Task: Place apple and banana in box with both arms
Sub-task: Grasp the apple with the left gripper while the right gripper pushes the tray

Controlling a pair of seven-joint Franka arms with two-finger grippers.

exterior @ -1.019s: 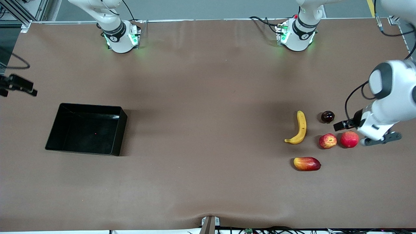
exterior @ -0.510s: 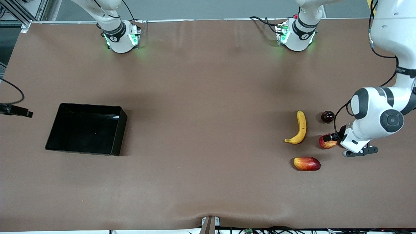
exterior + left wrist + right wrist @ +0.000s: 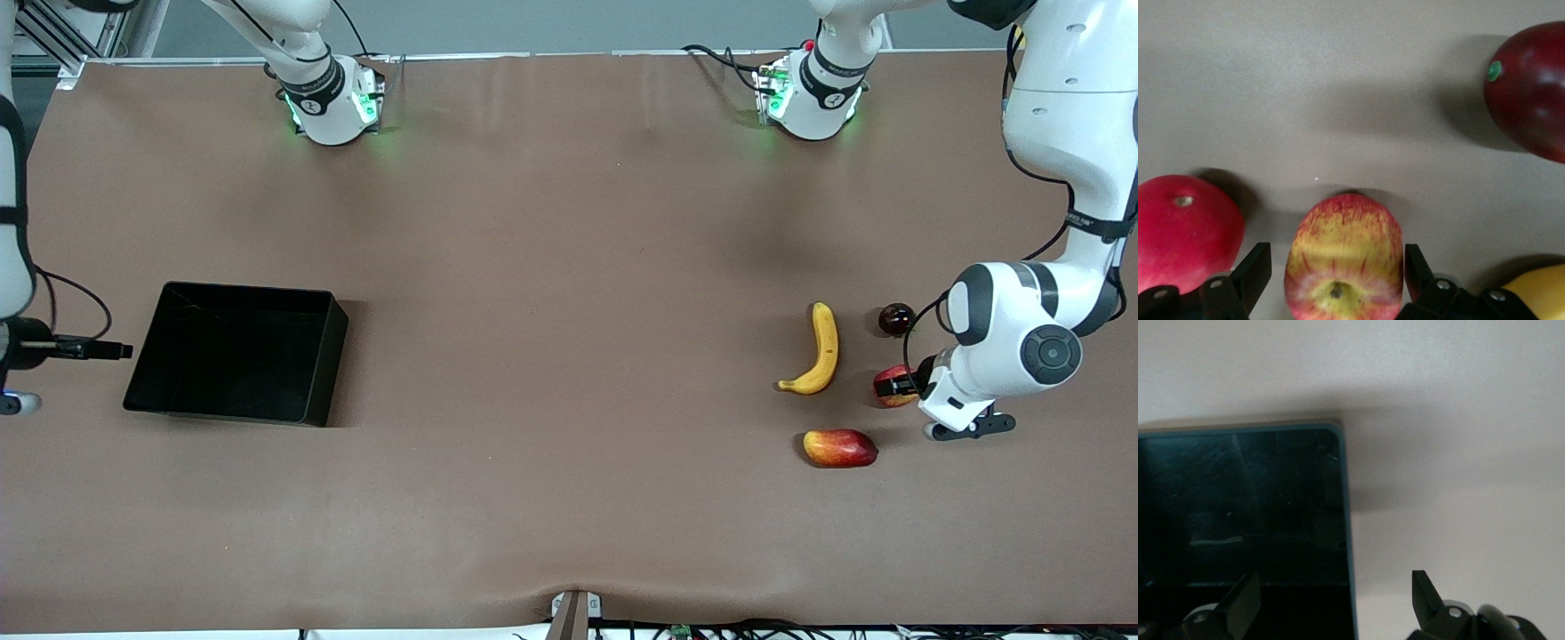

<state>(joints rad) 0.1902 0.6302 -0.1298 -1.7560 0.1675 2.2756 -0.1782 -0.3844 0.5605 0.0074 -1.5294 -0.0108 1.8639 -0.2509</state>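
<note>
Front view: left hand (image 3: pixel 900 384) down at the apple (image 3: pixel 889 388), toward the left arm's end of the bench (image 3: pixel 569 267). Left wrist view: fingers (image 3: pixel 1257 270) spread wide on either side of the apple (image 3: pixel 1343 257), not clenched, apple still resting on the bench. Banana (image 3: pixel 820 349) just beside the apple at 10 o'clock from it; mango-like fruit (image 3: pixel 840 447) at 7 o'clock, nearer the front camera; dark round fruit (image 3: pixel 896 318) at 12 o'clock. Box (image 3: pixel 178 373) well apart, toward the right arm's end. Right hand (image 3: pixel 1331 600) released, fingers parted over the box's edge (image 3: pixel 1346 520).
</note>
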